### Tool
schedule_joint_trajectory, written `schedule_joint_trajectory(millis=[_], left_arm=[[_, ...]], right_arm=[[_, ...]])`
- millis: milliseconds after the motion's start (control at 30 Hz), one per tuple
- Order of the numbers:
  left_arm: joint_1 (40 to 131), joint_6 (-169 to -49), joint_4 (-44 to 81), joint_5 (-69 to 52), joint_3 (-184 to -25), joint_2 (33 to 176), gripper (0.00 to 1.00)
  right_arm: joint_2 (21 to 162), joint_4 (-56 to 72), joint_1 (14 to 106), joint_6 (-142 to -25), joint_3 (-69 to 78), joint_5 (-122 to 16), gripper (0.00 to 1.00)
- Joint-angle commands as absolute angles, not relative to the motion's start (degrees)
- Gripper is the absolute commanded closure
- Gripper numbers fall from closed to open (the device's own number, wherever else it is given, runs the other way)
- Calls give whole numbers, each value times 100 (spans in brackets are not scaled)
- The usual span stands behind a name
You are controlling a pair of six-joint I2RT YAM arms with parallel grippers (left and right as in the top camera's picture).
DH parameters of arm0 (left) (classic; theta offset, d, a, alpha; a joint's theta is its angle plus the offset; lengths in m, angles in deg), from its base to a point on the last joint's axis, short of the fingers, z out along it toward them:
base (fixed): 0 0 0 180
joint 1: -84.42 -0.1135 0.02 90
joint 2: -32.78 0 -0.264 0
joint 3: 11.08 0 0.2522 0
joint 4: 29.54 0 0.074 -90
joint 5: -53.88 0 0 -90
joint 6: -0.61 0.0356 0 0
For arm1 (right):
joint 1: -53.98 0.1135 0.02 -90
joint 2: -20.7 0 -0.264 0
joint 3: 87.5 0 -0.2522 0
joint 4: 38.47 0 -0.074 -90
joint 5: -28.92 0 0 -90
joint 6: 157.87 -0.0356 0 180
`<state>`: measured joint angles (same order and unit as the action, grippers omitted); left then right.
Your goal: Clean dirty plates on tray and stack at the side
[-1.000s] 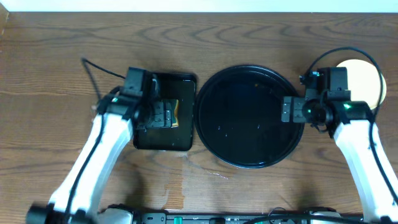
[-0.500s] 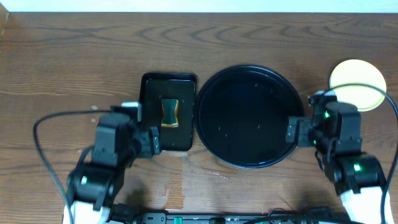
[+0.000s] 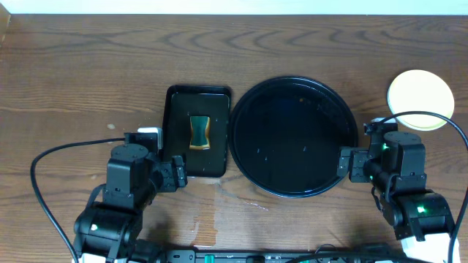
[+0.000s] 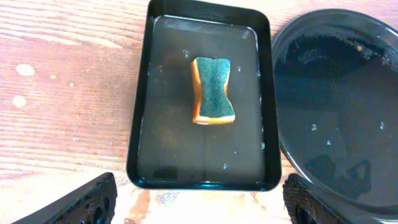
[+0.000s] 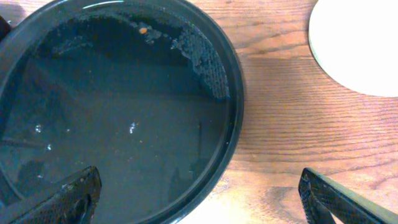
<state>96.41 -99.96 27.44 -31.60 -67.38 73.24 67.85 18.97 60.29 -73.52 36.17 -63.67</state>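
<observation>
Overhead, both jaws gape empty; the right hangs at the tray's [image 3: 292, 109] rim.

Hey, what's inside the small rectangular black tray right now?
One sponge, green side up, lying near the middle of the rectangular tray, with water droplets on the wet floor. Whatever is beneath the sponge is covered.

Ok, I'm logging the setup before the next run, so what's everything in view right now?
round tray: one, glossy black, wet, table centre
plates: one pale yellow top showing, on the table right of the round tray; any beneath cannot be told
rectangular tray: one, black, left of the round tray
sponge: one, orange with green top, in the rectangular tray
table: one, brown wood
cables: two, black, one by each arm
left gripper: open, at the rectangular tray's near edge
right gripper: open, at the round tray's right rim
</observation>
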Motion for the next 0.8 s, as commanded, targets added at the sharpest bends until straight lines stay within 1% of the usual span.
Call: schedule_joint_trajectory(millis=[0, 500, 633, 767], left_arm=[[9622, -9970, 2747, -3228, -6701, 7351, 14], [9622, -9970, 2747, -3228, -6701, 7351, 14], [9622, -9970, 2747, -3228, -6701, 7351, 14], [9622, -9970, 2747, -3228, -6701, 7351, 14]], right_arm=[[6796, 1906, 6077, -7424, 3663, -6383, 1], [6751, 1906, 6081, -7424, 3683, -6383, 1], [6501, 1878, 6081, -7330, 3700, -6516, 1], [5924, 1349, 6081, -6981, 3834, -6510, 1]])
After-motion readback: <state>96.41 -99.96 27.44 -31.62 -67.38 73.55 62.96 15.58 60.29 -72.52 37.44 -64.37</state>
